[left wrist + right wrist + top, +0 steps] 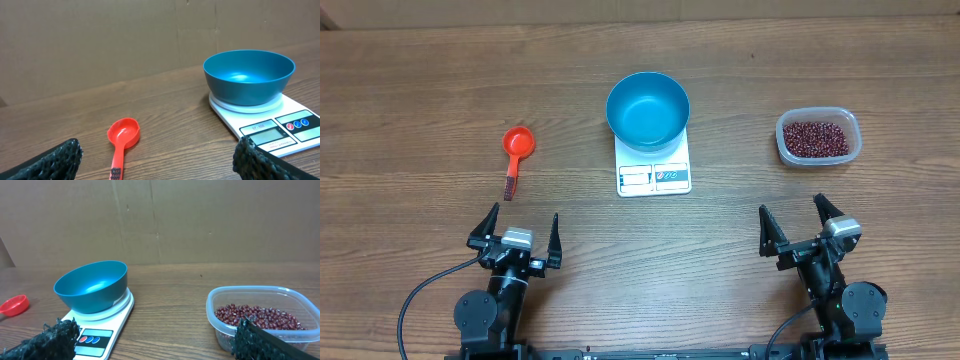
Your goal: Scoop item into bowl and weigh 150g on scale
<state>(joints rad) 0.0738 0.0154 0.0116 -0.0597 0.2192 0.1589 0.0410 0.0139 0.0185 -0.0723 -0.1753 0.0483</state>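
Overhead, the task looks unstarted: left end effector [525,213] and right end effector [790,205] hang wide open and empty, the bowl [647,108] sits empty on the scale [654,177], beans [814,138] lie in the tub [818,113] at right, so grasping the red scoop [516,146] likely comes next.

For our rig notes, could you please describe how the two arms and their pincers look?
The left arm and right arm are black, with round joint housings and a silver-grey block at each wrist. The left pincer and right pincer each have two slim, pointed black fingers, whose pads look rough and knobbly close up. A black cable loops out beside each base.
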